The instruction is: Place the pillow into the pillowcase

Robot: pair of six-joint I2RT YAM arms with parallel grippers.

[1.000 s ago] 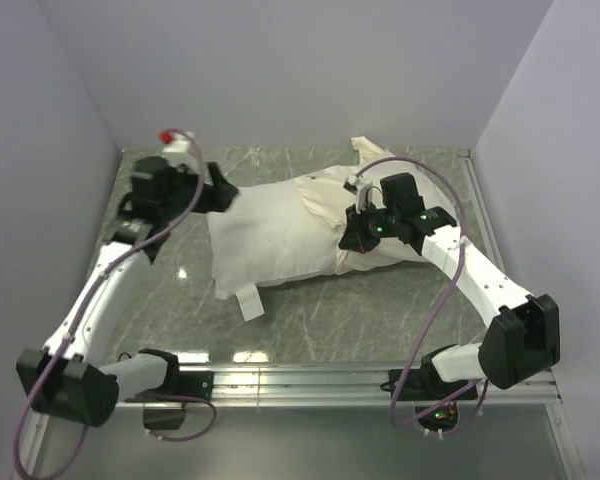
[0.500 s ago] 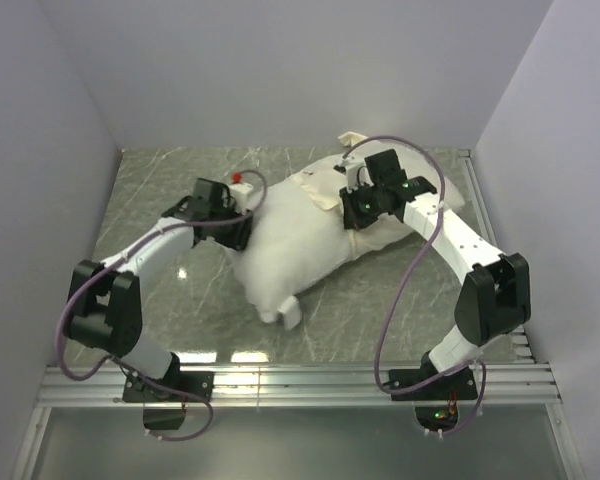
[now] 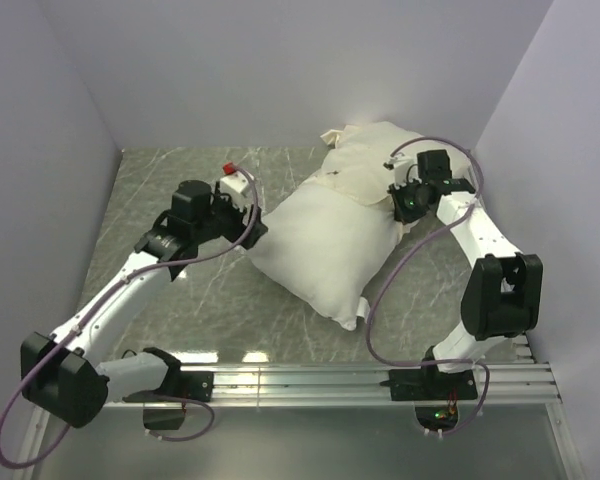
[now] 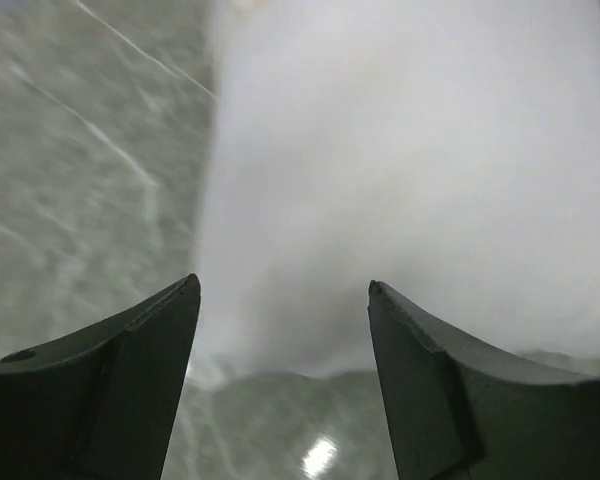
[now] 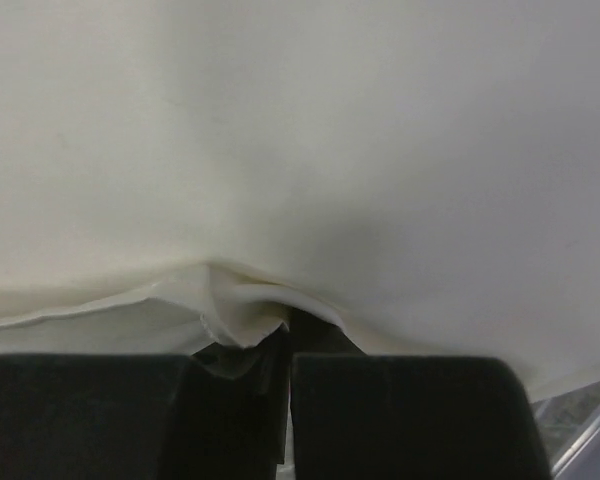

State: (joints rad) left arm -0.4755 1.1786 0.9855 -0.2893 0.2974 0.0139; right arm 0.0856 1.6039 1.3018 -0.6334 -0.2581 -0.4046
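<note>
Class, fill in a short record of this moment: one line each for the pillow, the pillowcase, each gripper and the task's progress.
pillow: large plump bright-white stuffed cushion, lying diagonally on the green marble table
pillowcase: thin cream fabric sack, wrinkled, covering the pillow's far end
left gripper: open, at the pillow's bare end
right gripper: shut on a fold of the pillowcase
progress: pillow partly inside, near end with its white tag uncovered
</note>
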